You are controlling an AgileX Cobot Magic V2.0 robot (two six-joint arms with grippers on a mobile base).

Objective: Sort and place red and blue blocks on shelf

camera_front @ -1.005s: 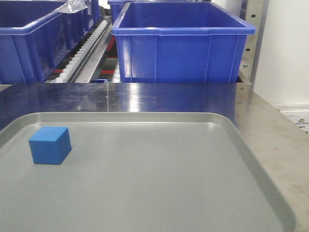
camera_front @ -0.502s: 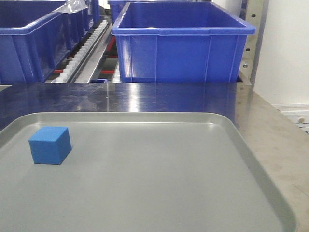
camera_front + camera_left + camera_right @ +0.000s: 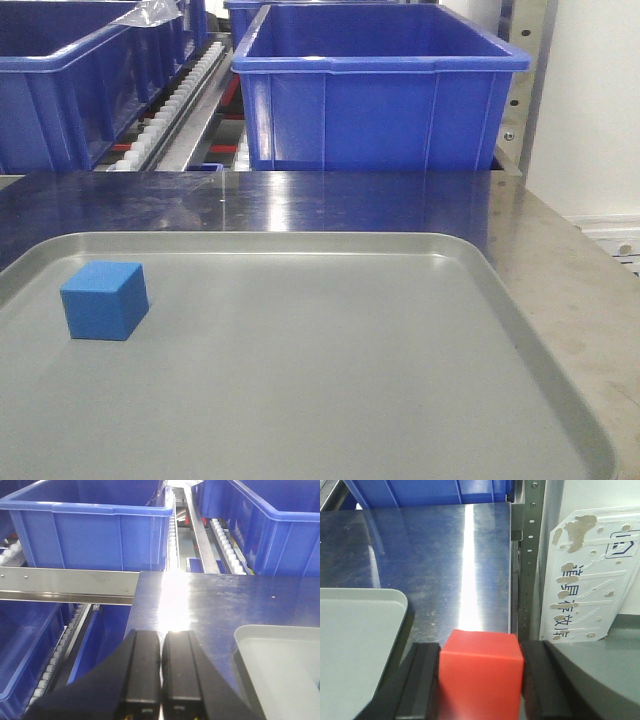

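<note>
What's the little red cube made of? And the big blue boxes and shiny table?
The red cube, pinched in the right claw, looks like matte foam or plastic: dull, no glare. The blue bins look like moulded plastic, slightly glossy. The table looks like steel: it mirrors light.

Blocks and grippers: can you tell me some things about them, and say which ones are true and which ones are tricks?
1. The red block is squeezed between the fingers of the right gripper. True.
2. The blue block is stacked on top of the red block. False: it sits by itself on the grey tray.
3. The left gripper is wide open. False: its two fingers are shut together with nothing between them.
4. In the front view, the blue block is near the left side of the tray. True.
</note>
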